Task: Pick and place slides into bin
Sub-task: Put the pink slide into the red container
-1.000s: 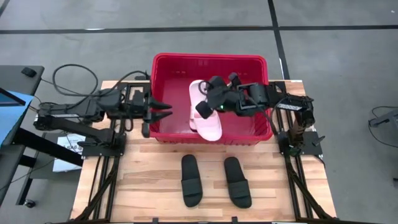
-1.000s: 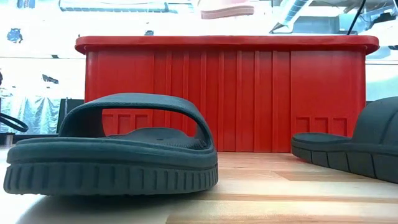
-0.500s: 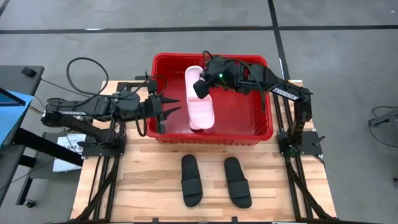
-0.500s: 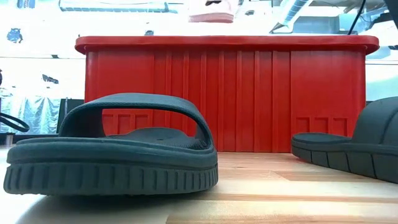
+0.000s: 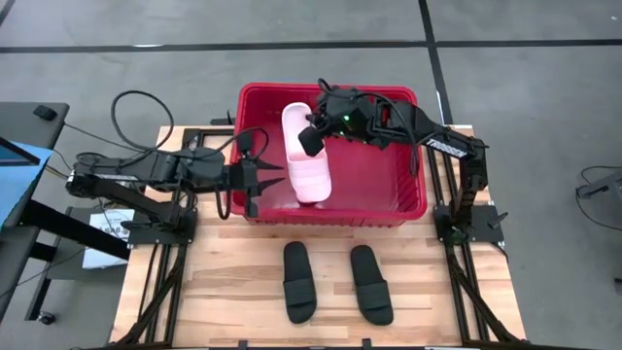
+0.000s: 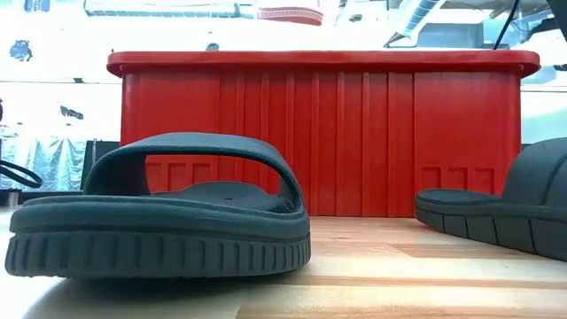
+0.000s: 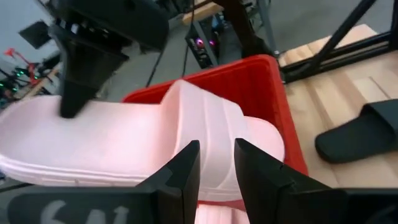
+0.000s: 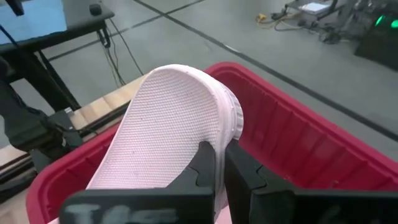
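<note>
While the right gripper (image 5: pixel 313 136) hangs over the red bin (image 5: pixel 403 95), its fingers are clamped on the rim of a pale pink slide (image 5: pixel 304 156), gripping it near the end that points to the bin's far wall. That slide is above the bin's left half, its long axis running roughly from the far wall toward the near wall, footbed turned up toward the right wrist camera, where the dotted texture fills the view (image 8: pixel 161 130). The right arm reaches in from the bin's right side, stretched across the opening with its wrist bent down at the slide. At table level only a sliver of the slide (image 6: pixel 289 14) shows above the bin's rim (image 6: pixel 319 62), so it is clear of the walls and not yet set down. What seems to be a second pink slide lies on the bin floor beneath it, though the view there is poor. Above the bin, just inside its left wall, the left gripper (image 5: pixel 264 177) points at the held slide with its fingers parted and empty; the slide's strap (image 7: pixel 205 134) sits straight ahead of them. Two black slides (image 5: pixel 298 282) (image 5: pixel 371 284) lie side by side on the wooden table (image 5: pixel 233 292) in front of the bin's near wall, long axes pointing at it, about midway between the arms.
</note>
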Controlling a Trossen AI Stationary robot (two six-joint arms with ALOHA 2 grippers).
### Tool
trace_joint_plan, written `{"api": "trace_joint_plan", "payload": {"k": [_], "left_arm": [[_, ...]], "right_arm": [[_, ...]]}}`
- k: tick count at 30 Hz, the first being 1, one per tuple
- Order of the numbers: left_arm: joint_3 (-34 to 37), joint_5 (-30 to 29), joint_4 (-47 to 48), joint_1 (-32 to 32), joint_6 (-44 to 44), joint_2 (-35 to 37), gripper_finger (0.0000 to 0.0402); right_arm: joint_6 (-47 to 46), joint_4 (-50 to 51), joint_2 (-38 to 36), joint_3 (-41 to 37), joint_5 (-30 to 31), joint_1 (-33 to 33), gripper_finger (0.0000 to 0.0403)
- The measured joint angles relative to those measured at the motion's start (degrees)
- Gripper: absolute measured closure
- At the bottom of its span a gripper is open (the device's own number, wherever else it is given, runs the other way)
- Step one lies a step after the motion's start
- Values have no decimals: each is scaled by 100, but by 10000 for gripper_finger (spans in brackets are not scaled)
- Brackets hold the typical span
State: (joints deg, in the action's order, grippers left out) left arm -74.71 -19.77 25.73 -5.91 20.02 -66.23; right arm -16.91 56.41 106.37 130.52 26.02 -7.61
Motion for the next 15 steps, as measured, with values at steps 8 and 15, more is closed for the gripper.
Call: {"api": "trace_joint_plan", "payload": {"k": [8, 15], "left_arm": [[-1206, -2, 1108, 37, -229, -578, 290], [-2474, 91, 2557, 143, -174, -1251, 278]], "right_arm": [[99, -3, 0, 0, 258, 155, 402], [212, 5, 0, 0, 514, 362, 402]]}}
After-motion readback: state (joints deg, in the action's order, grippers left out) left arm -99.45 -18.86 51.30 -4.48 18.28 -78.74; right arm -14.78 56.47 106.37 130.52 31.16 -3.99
